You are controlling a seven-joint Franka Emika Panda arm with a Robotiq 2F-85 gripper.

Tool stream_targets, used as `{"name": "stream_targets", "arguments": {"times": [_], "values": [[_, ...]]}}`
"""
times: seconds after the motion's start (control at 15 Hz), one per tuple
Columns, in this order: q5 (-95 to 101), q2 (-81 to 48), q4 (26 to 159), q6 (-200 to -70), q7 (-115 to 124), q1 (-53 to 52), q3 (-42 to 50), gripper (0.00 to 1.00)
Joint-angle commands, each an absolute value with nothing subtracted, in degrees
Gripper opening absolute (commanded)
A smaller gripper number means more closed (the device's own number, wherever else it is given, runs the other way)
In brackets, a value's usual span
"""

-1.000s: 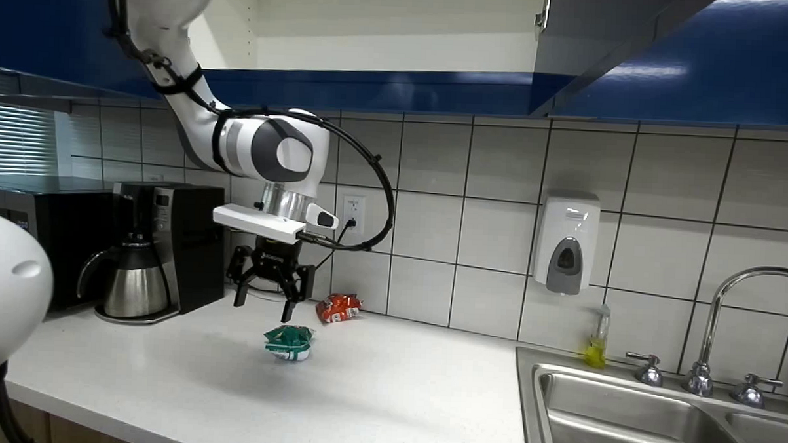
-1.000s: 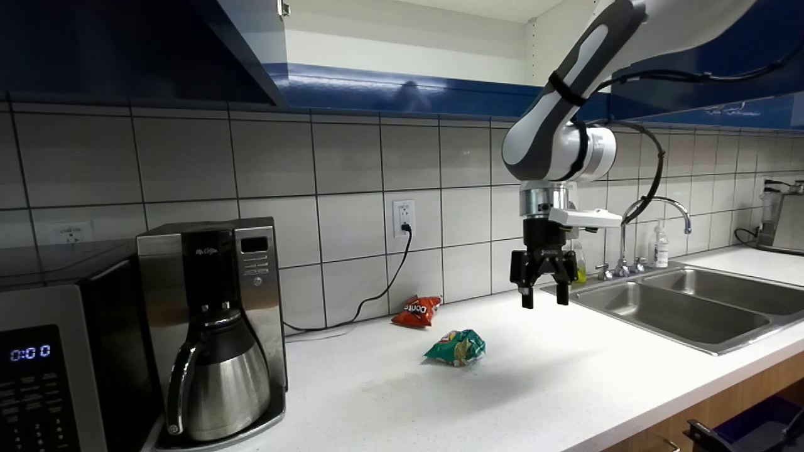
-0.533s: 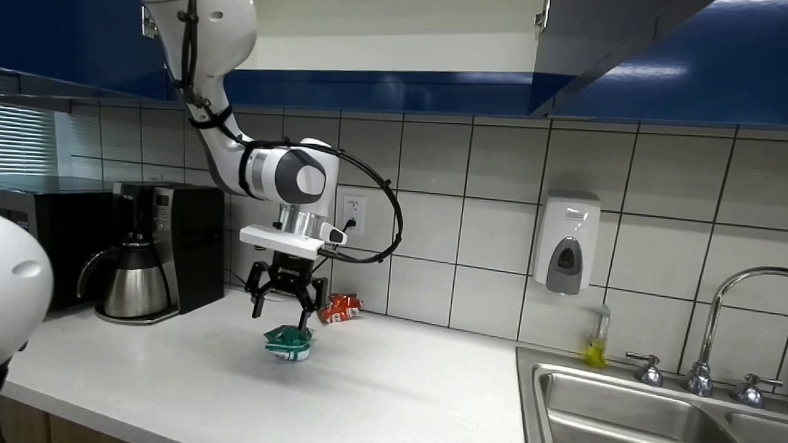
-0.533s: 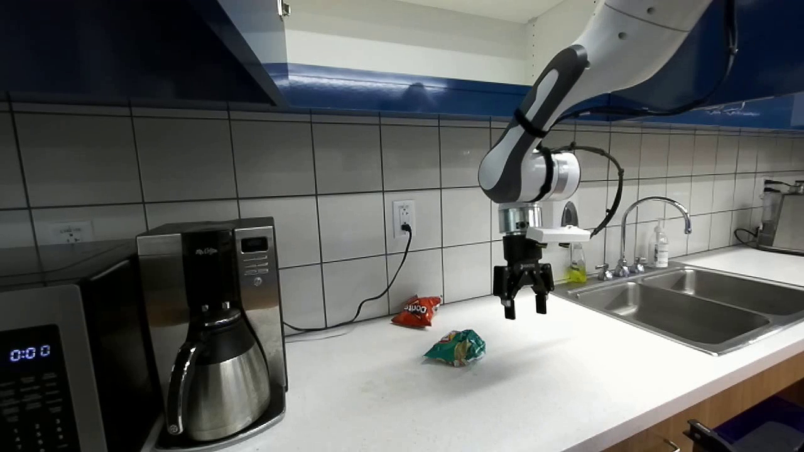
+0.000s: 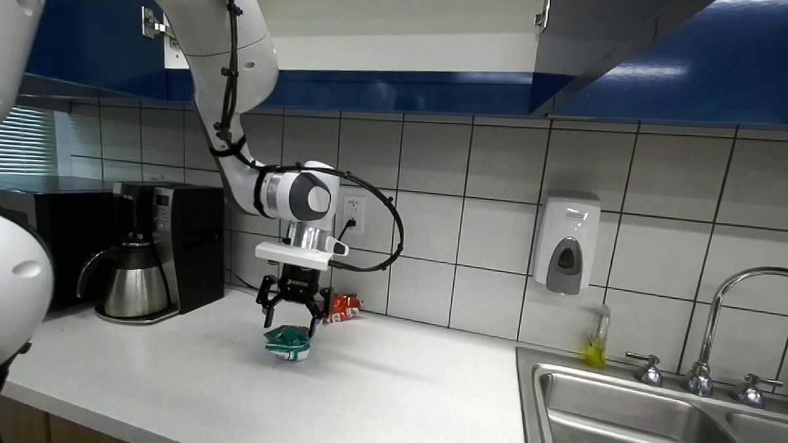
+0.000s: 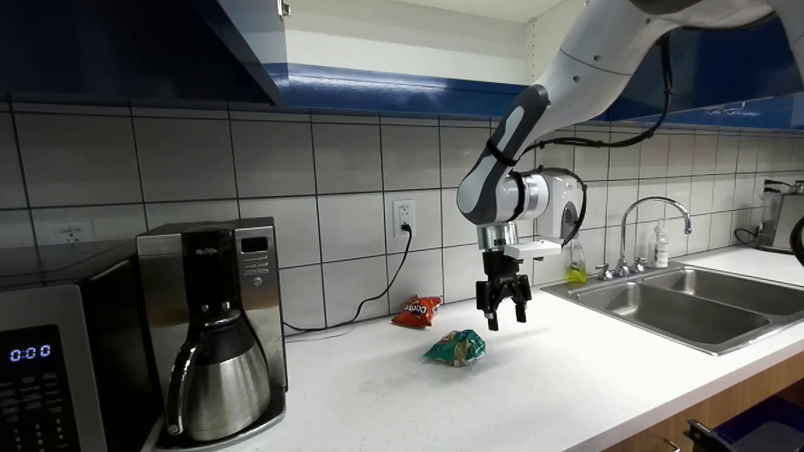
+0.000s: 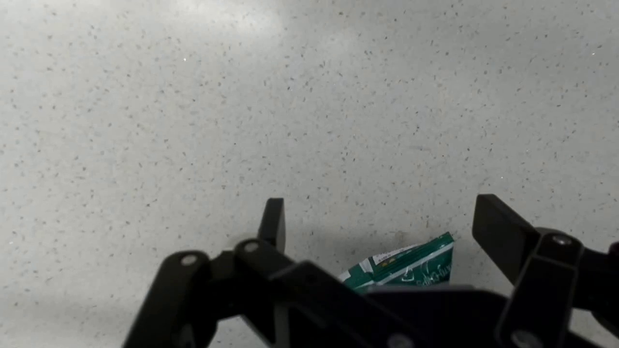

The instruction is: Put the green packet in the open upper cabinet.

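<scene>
The green packet lies on the white countertop, a crumpled, shiny teal thing, puffed in its middle and drawn out to a pointed corner on the side toward the coffee maker. A golden patch catches the eye on its face, and in an exterior view a whitish lower side with dark marks shows too. The wrist view gives me a sharp green corner, a white stripe, pale lettering I can't read and a white panel of tiny print; the rest is hidden behind the gripper. That black gripper hangs above the countertop near the packet, pointing down, its two fingers spread well apart. A red Doritos packet lies nearby, closer to the tiled wall. Overhead, the open upper cabinet shows its pale cream interior above a glossy blue edge, and a steel sink is set into the countertop farther along.
</scene>
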State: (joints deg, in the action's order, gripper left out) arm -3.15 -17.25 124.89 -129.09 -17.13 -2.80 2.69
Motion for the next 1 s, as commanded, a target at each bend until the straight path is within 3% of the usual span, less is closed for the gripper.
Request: {"name": "stream_targets", "arguments": {"times": [0.0, 0.93], "values": [[-0.5, -21.8, 119.4, -128.8, -17.3, -1.3, 0.6, 1.0], [0.8, -31.4, 109.0, -130.1, -17.2, -1.5, -1.9, 1.0]]}}
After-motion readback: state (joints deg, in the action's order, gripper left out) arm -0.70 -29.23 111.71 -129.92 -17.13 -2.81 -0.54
